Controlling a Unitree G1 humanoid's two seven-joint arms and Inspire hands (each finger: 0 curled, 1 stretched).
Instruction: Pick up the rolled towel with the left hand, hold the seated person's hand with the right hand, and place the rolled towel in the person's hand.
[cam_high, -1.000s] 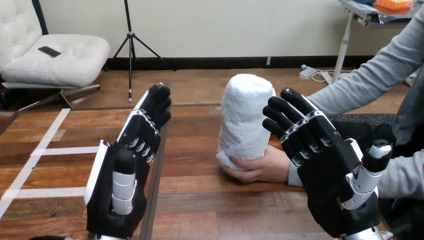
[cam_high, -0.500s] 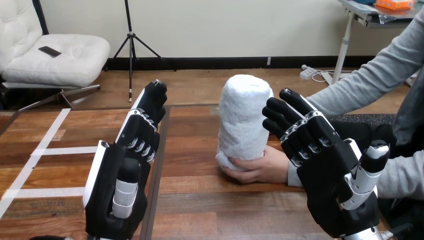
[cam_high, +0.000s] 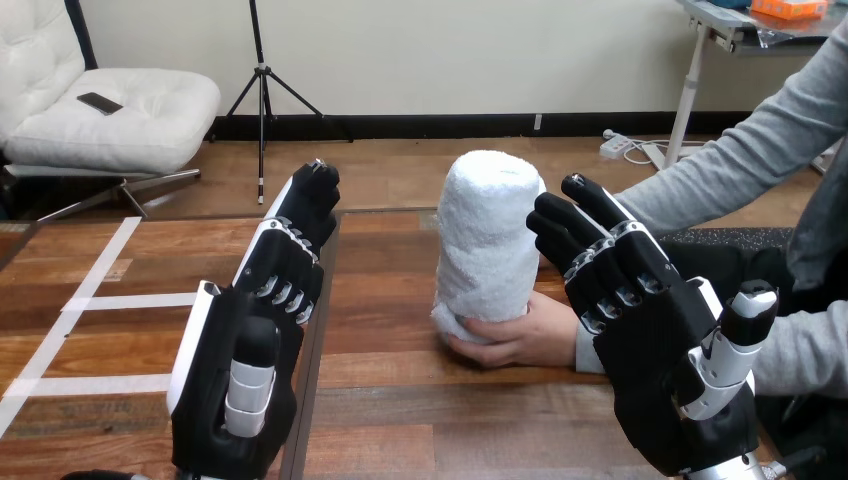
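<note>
Rolled white terry towel (cam_high: 488, 240): fat cylinder, nubby surface, standing upright near the middle of the table (cam_high: 400, 420), leaning a touch, flat end up, lower edge loose and bunched. Base gripped by person's hand (cam_high: 520, 338), which comes in from the right, fingers wrapped round the bottom of the roll, low against the wood. Both of the 2 robot hands raised on either side of the towel. Left hand (cam_high: 250, 340) at the view's left, well apart from the towel: fully open, fingers straight and close together pointing forward, thumb lying along the palm toward the camera, holding nothing, touching nothing. Right hand (cam_high: 660, 360) just right of the towel: also wide open, fingers straight and slightly fanned, thumb out to the side, nothing in its grasp. Fingertips overlapping the towel's right edge in the view; contact there impossible to tell. Palm in front of the person's forearm, covering part of it, not curled round it. White tape (cam_high: 95, 300) strips on the table's left part, far from the towel.
</note>
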